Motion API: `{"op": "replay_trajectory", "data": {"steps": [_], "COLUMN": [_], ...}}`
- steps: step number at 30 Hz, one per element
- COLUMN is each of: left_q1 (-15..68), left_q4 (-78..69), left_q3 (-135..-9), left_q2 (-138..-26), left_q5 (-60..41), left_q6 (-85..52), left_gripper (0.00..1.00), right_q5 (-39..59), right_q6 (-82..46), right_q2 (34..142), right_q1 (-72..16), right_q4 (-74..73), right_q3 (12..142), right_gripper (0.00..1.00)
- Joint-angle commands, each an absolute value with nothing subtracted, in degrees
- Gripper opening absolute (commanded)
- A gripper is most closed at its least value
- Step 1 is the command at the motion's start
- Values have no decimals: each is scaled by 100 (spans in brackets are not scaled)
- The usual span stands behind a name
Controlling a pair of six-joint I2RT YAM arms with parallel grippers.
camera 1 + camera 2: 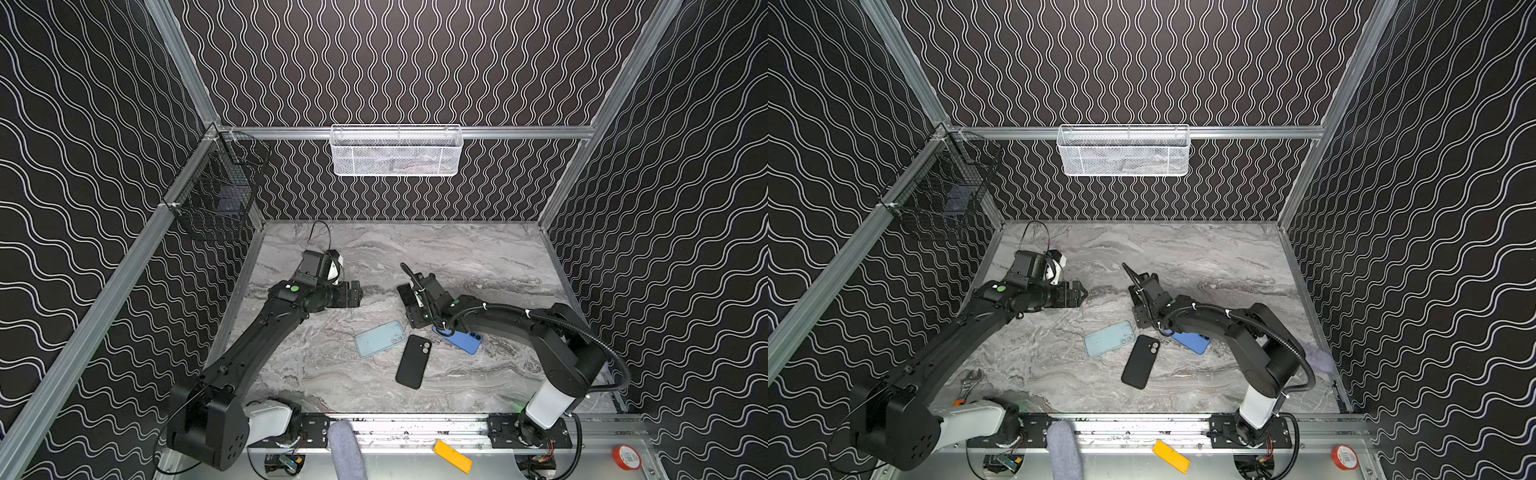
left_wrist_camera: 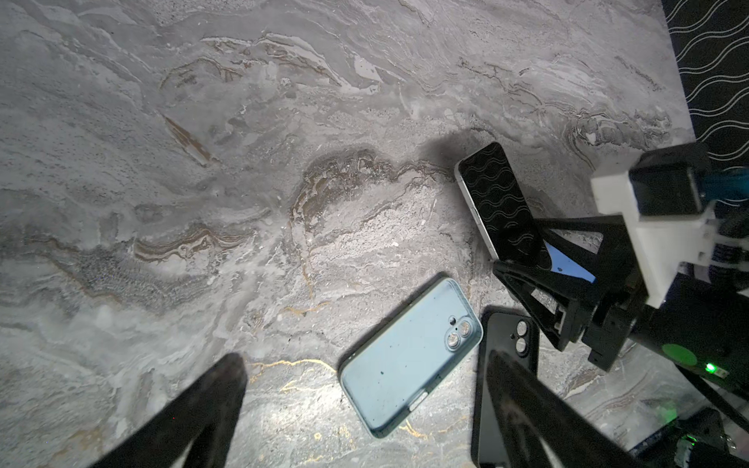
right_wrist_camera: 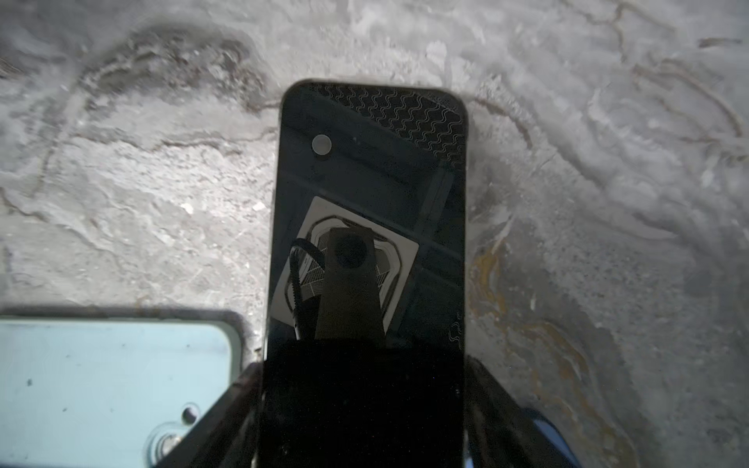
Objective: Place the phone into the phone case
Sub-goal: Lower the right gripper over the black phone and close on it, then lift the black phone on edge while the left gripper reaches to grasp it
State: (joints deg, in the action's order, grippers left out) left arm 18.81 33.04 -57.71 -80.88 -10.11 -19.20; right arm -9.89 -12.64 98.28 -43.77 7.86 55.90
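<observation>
- Clamping the phone (image 3: pixel 371 182) by its two long edges, the right claw (image 3: pixel 364 377) has its fingers spread only to the phone's width. The dark screen faces up and most of it juts past the fingertips.
- The left claw (image 2: pixel 363 356) hangs spread wide and holds nothing.
- The light blue case (image 1: pixel 380 338) lies on the table (image 1: pixel 478 257) just beside the right claw.
- The black case (image 1: pixel 413 361) and the blue case (image 1: pixel 461 340) lie near that claw, the blue one partly under its arm.
</observation>
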Motion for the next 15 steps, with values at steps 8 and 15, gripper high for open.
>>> {"op": "replay_trajectory", "data": {"steps": [8, 15], "left_q1": [1888, 1890], "left_q4": [2760, 2146], "left_q3": [-5726, -5574], "left_q2": [-8205, -8347], "left_q5": [-1908, -2778], "left_q6": [-2290, -2773], "left_gripper": [97, 97], "right_q5": [-585, -348], "right_q6": [-849, -699], "right_q2": [9449, 9017], "right_q1": [-4359, -4355], "right_q4": [6, -295], "right_q3": [5279, 4924], "right_gripper": [68, 68]}}
